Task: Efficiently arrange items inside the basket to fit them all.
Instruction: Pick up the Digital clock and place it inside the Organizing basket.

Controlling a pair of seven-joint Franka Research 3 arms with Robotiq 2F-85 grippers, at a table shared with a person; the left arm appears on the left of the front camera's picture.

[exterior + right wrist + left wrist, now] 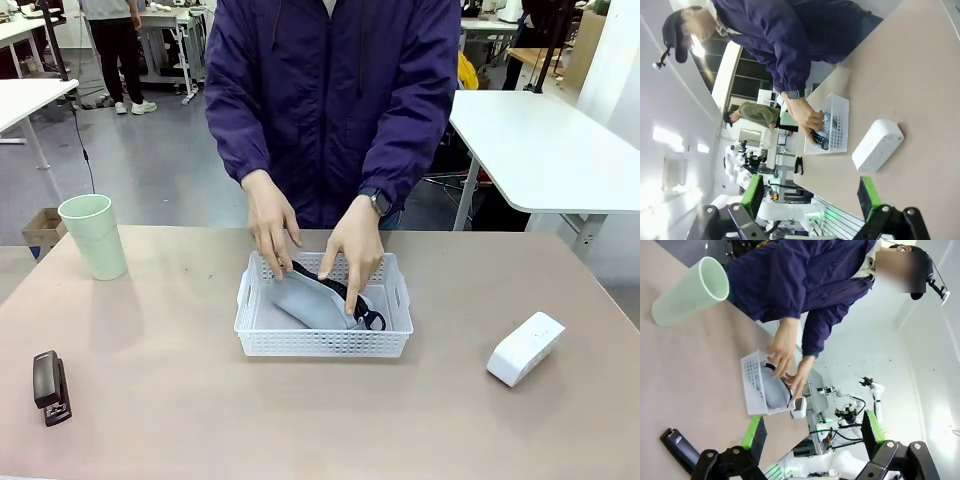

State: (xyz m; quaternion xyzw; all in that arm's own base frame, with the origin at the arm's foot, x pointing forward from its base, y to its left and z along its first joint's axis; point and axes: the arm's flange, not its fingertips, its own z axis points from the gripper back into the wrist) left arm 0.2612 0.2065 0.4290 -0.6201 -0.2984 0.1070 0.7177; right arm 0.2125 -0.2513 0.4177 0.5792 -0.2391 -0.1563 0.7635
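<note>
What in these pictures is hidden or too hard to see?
- Front view: part of the pouch, under the person's hands.
- Left wrist view: the box, mostly behind the basket; the stapler's end, behind the left gripper.
- Right wrist view: the stapler, too small for detail.

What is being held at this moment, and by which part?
The person's hands hold the grey pouch by its zipper edge, inside the basket. The left gripper and right gripper hold nothing.

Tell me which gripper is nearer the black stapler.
Left. The left gripper is open, well above the table on the stapler's side; the right gripper is on the white box's side, with the basket lying between it and the stapler.
</note>
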